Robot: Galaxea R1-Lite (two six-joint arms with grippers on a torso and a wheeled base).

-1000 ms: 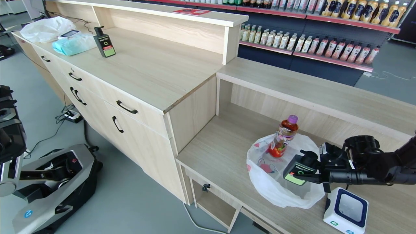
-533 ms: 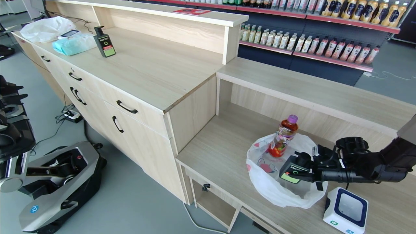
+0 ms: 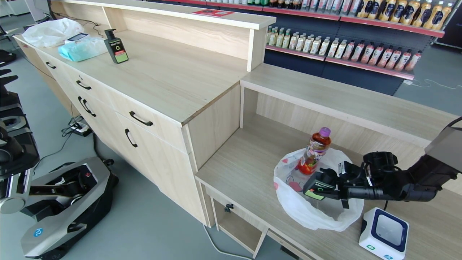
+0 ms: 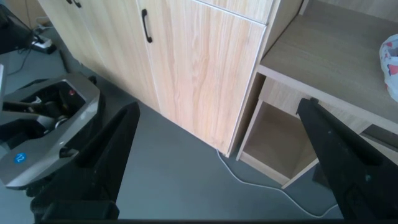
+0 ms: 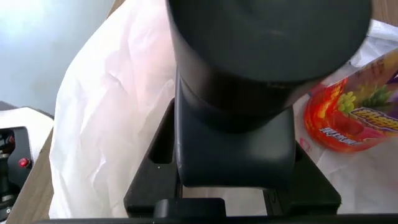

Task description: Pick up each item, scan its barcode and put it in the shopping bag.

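My right gripper [image 3: 325, 183] is closed around a dark pump bottle [image 3: 316, 189], one finger on either side of its body, and holds it tipped well over on its side so that the green-and-white label faces up and outward. The bottle hangs over the open mouth of the white shopping bag [image 3: 288, 202], which sits crumpled on the lower counter [image 3: 245, 162]; I cannot tell whether the bottle touches the plastic. In my right wrist view the same dark bottle [image 5: 267, 37] looms close before the camera, with the white bag [image 5: 106, 124] spread behind it. A drink bottle [image 3: 316, 151] with a purple cap and a red fruit label stands in the bag at its far side, leaning a little, just beyond the bottle I hold; it shows beside my load in the right wrist view as well [image 5: 348, 118]. The white scanner [image 3: 384, 233] with its blue-framed window sits on the same counter, just beside the bag and under my right forearm. My left gripper [image 4: 219, 106] hangs wide open with nothing between its two dark fingers [image 4: 112, 149], low over the grey floor in front of the cabinet doors. On the upper counter [image 3: 162, 79], well apart from the bag, stand a second pump bottle [image 3: 116, 47], a teal soft pack [image 3: 77, 50] beside it and a loose white plastic bag [image 3: 52, 30] behind that.
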